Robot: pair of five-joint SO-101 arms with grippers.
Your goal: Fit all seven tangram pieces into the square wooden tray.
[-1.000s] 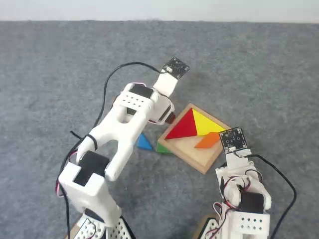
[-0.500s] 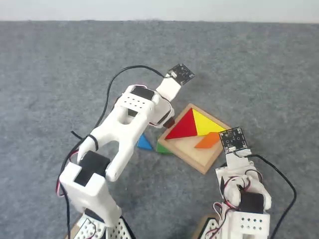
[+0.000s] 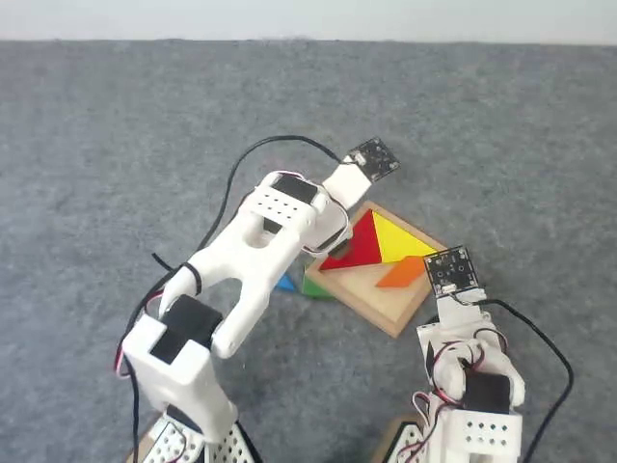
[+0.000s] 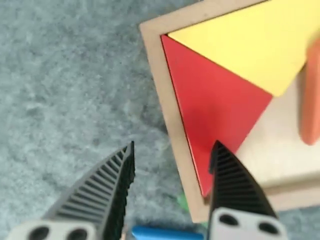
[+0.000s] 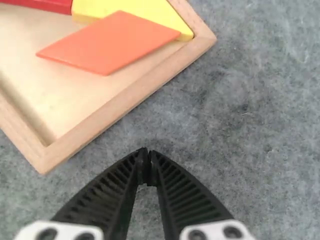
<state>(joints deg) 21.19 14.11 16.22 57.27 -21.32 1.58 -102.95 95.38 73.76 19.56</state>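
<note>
Your left gripper [image 4: 174, 146], jaws wide and empty, straddles the rim of the tray [image 4: 154, 75]. If you lower here, you risk one jaw catching the rim or shoving the red triangle [image 4: 215, 105]. Your right gripper [image 5: 146, 152], jaws closed, hangs over carpet [image 5: 250, 100] beside the tray. Count: two pieces seated, namely red and yellow triangle [image 4: 245, 45]; one loose in the tray, orange parallelogram [image 5: 107, 42], tilted over the yellow's edge; two on carpet just outside, blue piece [image 4: 162, 234] and green piece [image 3: 313, 286].

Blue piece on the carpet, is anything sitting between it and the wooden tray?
Yes. The green piece lies on the carpet between the blue piece and the tray, close against its rim. The open left gripper hangs just above them, over that rim.
</note>
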